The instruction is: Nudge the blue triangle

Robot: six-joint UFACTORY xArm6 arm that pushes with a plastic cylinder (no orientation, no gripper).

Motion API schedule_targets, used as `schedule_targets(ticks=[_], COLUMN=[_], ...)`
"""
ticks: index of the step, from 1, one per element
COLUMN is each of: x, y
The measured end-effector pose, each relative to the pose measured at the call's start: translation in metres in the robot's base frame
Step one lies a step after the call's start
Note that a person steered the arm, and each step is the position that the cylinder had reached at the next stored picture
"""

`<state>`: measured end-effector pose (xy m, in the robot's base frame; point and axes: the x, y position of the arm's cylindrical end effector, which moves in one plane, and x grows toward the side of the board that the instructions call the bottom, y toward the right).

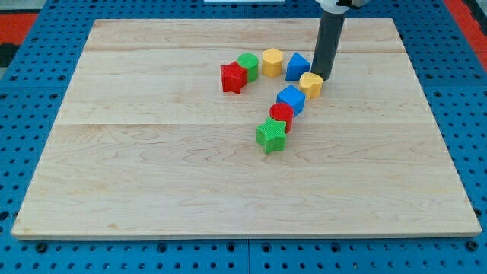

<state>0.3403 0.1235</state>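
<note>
The blue triangle sits near the board's upper middle, between a yellow hexagon on its left and a small yellow block at its lower right. My tip stands just right of the blue triangle, close to or touching its right edge, and just behind and to the right of the small yellow block. The dark rod rises from there to the view's top.
A green cylinder and a red star lie left of the yellow hexagon. Below the small yellow block run a blue cube, a red cylinder and a green star. The wooden board lies on a blue perforated table.
</note>
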Motion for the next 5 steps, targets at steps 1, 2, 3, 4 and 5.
schedule_targets(ticks=[1,2,3,4,5], x=[-0.018,-0.033,-0.039,-0.039,-0.039], y=[0.016,0.008,-0.006,-0.030,-0.048])
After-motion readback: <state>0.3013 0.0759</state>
